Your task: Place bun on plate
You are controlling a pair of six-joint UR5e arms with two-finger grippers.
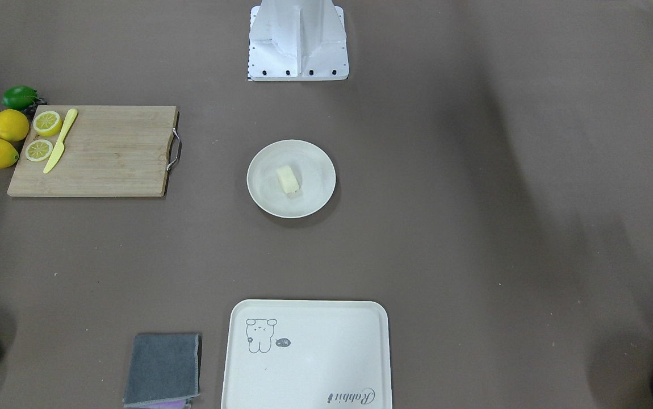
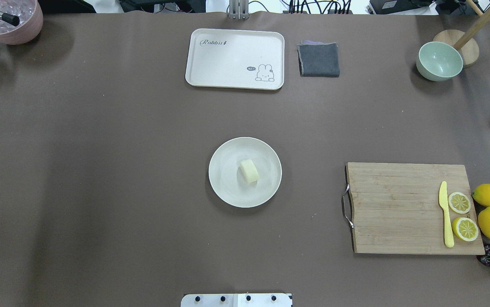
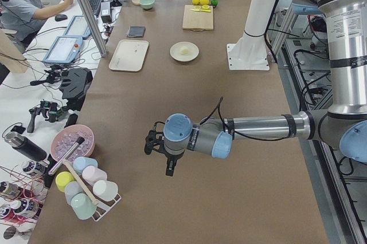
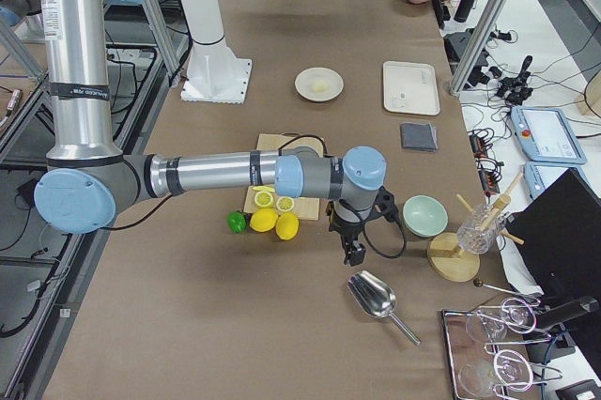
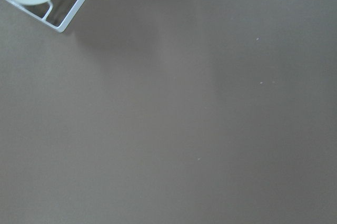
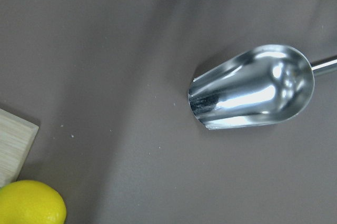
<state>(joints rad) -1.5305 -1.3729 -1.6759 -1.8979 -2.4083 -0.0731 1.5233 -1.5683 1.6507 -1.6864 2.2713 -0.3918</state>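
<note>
Bun point(image 2: 249, 171): a small pale cream-yellow block, smooth, with rounded edges. It lies flat inside the plate point(image 2: 227, 187), close to the plate's centre and clear of the rim. In the overhead view its long axis runs diagonally. Plate: round, off-white, shallow, with a raised rim, unmarked apart from faint greyish streaks on its inner surface. It sits level and right way up on the brown table point(image 2: 100, 170), near the middle of the table.
</note>
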